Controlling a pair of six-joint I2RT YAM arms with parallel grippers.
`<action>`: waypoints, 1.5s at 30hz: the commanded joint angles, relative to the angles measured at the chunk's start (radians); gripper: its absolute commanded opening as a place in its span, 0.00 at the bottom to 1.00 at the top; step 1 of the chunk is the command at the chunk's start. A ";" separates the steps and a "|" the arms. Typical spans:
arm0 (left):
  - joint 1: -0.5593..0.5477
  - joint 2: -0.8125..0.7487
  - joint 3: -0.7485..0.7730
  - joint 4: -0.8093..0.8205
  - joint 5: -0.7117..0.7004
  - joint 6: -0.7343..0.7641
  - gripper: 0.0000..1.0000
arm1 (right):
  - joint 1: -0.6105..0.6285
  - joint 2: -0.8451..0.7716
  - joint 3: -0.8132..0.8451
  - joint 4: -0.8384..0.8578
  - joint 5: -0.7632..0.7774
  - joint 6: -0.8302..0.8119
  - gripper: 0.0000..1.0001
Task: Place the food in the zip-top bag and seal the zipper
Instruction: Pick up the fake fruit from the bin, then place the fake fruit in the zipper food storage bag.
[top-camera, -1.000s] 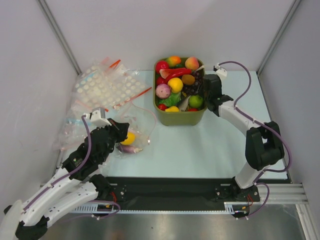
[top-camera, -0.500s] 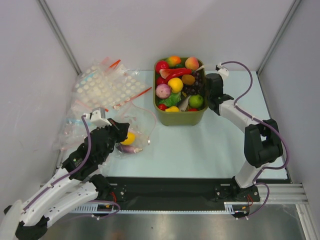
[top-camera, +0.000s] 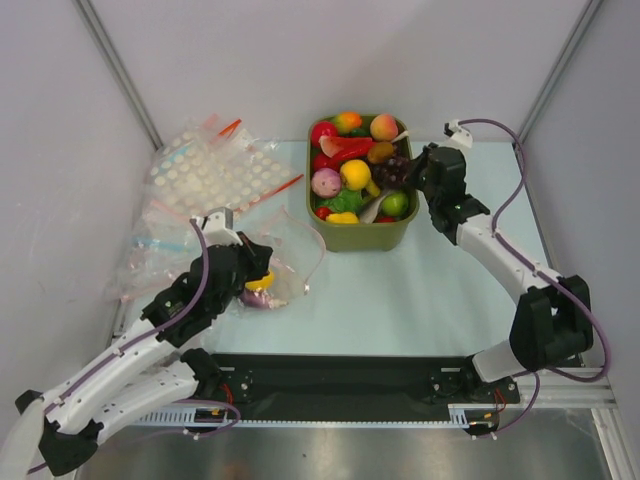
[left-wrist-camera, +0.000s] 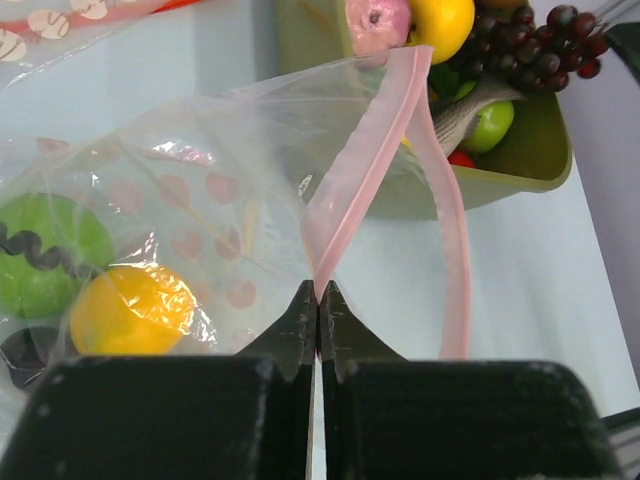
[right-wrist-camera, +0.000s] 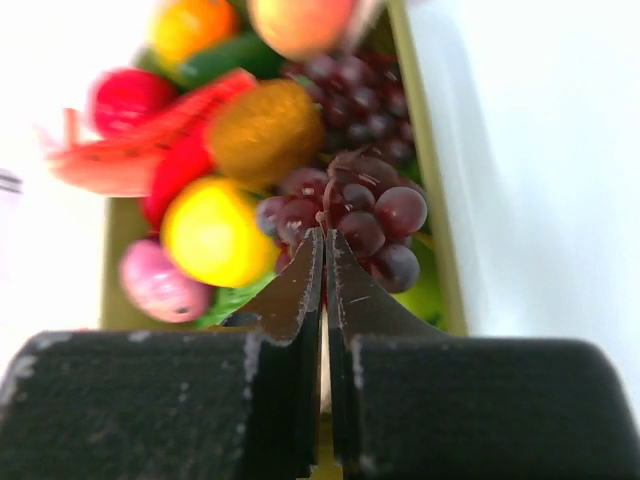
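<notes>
Your left gripper (left-wrist-camera: 318, 300) is pinching the zipper (left-wrist-camera: 372, 150), holding the zip-top bag (left-wrist-camera: 210, 140) open beside the tub (top-camera: 365, 238) | your right gripper (right-wrist-camera: 325, 240) is clamping grapes (right-wrist-camera: 372, 215) over the tub | risk: thin grip, grapes slipping mid-carry.

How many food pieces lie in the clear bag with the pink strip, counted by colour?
green piece: 1
yellow piece: 1
purple piece: 1
Total: 3
</notes>
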 joint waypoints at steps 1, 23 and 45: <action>0.004 0.017 0.070 0.057 0.054 0.006 0.01 | 0.024 -0.096 0.016 0.028 -0.005 -0.049 0.00; 0.004 0.135 0.121 0.139 0.164 0.037 0.01 | 0.355 -0.438 0.072 -0.132 -0.040 -0.202 0.00; 0.004 0.057 0.089 0.125 0.173 0.047 0.02 | 0.492 -0.467 0.257 -0.147 -0.286 -0.099 0.00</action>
